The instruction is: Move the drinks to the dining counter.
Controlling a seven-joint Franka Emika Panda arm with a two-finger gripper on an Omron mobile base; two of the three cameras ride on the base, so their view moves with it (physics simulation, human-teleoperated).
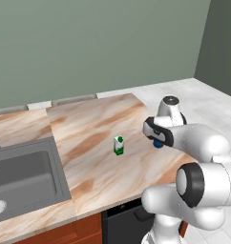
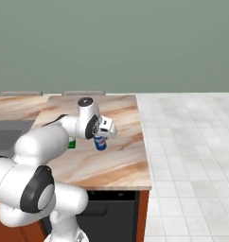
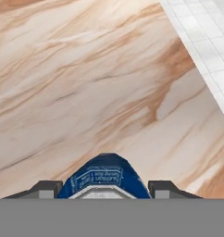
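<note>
The white carton with a green base and top (image 1: 119, 145) stands upright on the dining counter (image 1: 93, 128), near its middle; a green sliver of the carton (image 2: 72, 143) peeks out behind my arm. My gripper (image 2: 101, 141) is shut on the blue can with a white label (image 2: 101, 143), held above the counter's right part. Under my hand the blue can (image 1: 157, 143) is partly hidden. In the hand view the can (image 3: 103, 179) sits between the two fingertips (image 3: 45, 189), over the marble counter (image 3: 86, 83).
An inset grey sink (image 1: 22, 176) lies at the counter's left. The counter's right edge (image 2: 144, 142) meets a pale tiled floor (image 2: 192, 142). A plain grey-green wall (image 1: 89, 43) backs the counter. A dark appliance front (image 2: 111, 212) sits below the front edge.
</note>
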